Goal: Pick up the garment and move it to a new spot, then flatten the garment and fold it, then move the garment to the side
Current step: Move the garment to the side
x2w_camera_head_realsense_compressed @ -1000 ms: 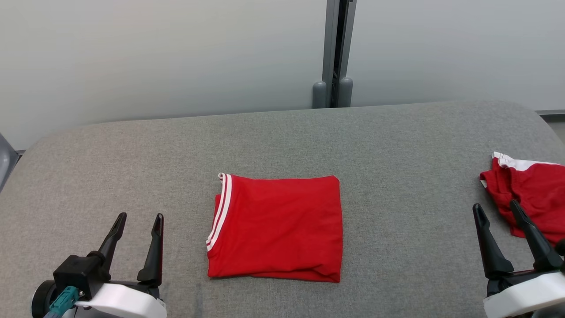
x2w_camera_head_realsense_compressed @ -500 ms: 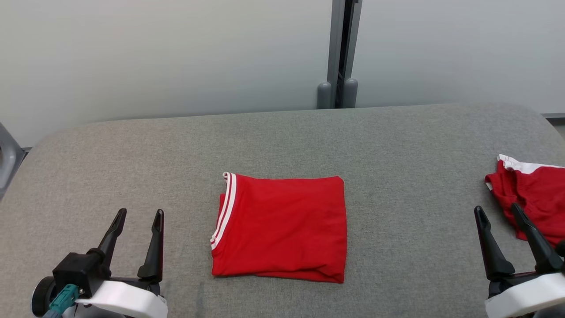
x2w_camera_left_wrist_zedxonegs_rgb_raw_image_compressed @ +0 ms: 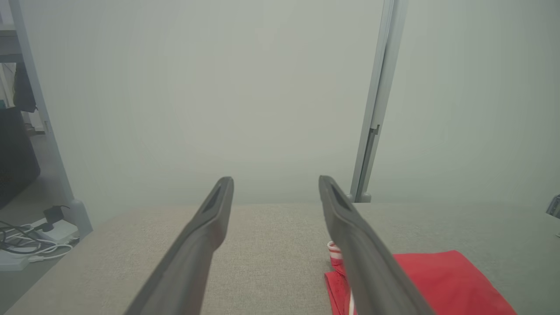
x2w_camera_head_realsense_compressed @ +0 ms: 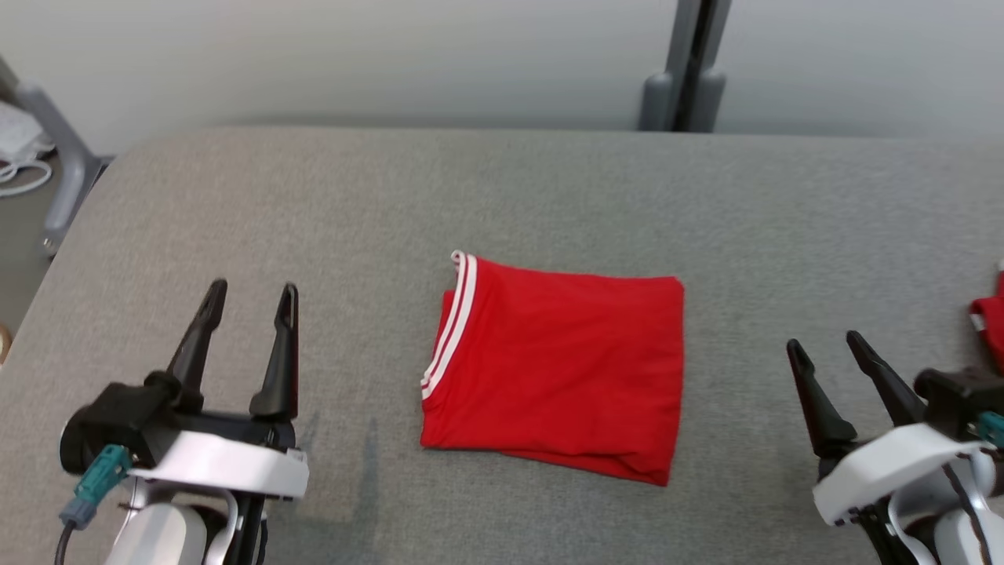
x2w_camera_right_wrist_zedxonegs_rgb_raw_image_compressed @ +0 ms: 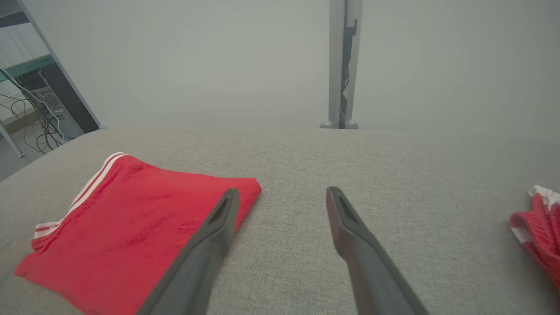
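Note:
The red garment [x2w_camera_head_realsense_compressed: 557,365] lies folded into a neat rectangle in the middle of the grey table [x2w_camera_head_realsense_compressed: 549,196], its red-and-white striped trim along the left edge. It also shows in the left wrist view [x2w_camera_left_wrist_zedxonegs_rgb_raw_image_compressed: 437,280] and in the right wrist view [x2w_camera_right_wrist_zedxonegs_rgb_raw_image_compressed: 131,223]. My left gripper [x2w_camera_head_realsense_compressed: 252,292] stands open to the left of the garment, clear of it. My right gripper [x2w_camera_head_realsense_compressed: 826,346] stands open to the garment's right, also apart from it. Nothing sits between either pair of fingers.
A second red-and-white cloth [x2w_camera_head_realsense_compressed: 990,322] lies at the table's far right edge, also in the right wrist view [x2w_camera_right_wrist_zedxonegs_rgb_raw_image_compressed: 538,223]. A grey post [x2w_camera_head_realsense_compressed: 690,71] stands behind the table against a pale wall. Cables [x2w_camera_head_realsense_compressed: 20,169] lie on the floor at left.
The head camera has swung left and down, so the whole scene shifted right. The garment stays put on the table; both grippers remain open.

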Motion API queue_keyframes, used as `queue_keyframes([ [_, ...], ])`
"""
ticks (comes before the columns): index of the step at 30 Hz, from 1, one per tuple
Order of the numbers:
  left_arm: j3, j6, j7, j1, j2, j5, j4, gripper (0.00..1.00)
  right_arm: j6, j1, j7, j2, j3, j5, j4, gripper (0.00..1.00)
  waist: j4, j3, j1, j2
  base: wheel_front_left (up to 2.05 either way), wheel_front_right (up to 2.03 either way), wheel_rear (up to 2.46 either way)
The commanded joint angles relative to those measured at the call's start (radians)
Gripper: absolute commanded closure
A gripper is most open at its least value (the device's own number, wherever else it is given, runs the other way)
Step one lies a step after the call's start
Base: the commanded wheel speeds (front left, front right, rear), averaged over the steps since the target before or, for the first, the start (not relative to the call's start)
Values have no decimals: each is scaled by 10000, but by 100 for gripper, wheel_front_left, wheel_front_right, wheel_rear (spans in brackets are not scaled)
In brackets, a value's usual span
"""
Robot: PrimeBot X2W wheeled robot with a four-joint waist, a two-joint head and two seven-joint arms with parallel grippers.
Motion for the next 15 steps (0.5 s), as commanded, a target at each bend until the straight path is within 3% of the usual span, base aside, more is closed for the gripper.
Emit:
queue_keyframes([
  [1,39,-64,-117,-339,-12,-51,55,0,0,-314,7,-73,104,73,211,0,528,679,0,0,0,0,0],
  [15,37,-600,-770,-1846,-390,44,975,0,0,-2366,222,137,2034,869,3386,0,1242,1918,0,0,0,0,0],
])
